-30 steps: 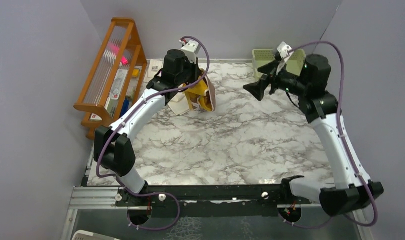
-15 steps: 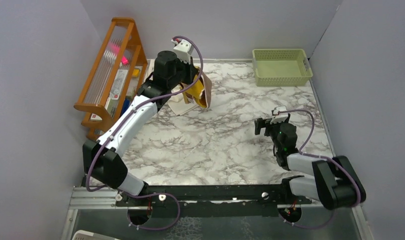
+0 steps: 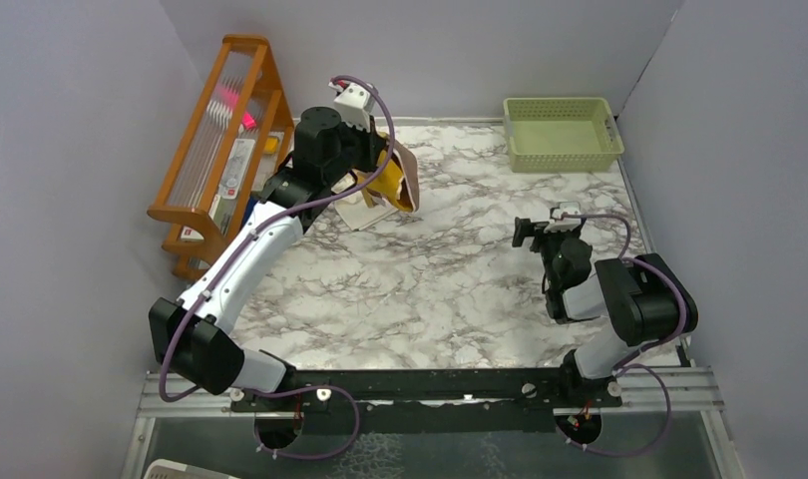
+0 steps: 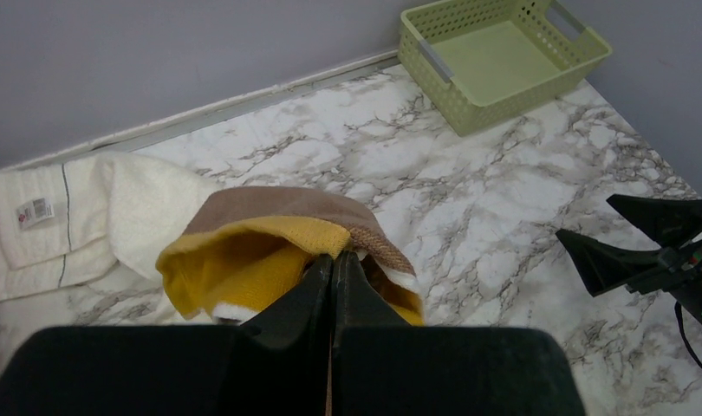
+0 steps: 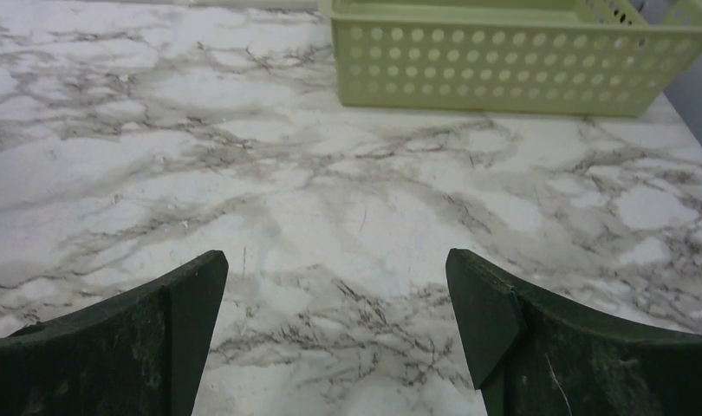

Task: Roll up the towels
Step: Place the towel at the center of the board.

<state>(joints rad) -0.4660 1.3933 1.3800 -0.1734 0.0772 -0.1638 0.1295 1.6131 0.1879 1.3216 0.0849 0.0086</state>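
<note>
The brown towel (image 4: 287, 208), mustard-yellow on its reverse, hangs bunched from my left gripper (image 4: 332, 260), whose jaws are pressed tight on a fold of it. It is over the far left of the marble table (image 3: 430, 289), just beside the cream towel (image 4: 131, 208), which lies by the back wall with its small label showing. My right gripper (image 5: 336, 264) hovers low over bare marble on the right, jaws spread wide and holding nothing. The green basket (image 5: 503, 61) sits beyond it in the far right corner.
</note>
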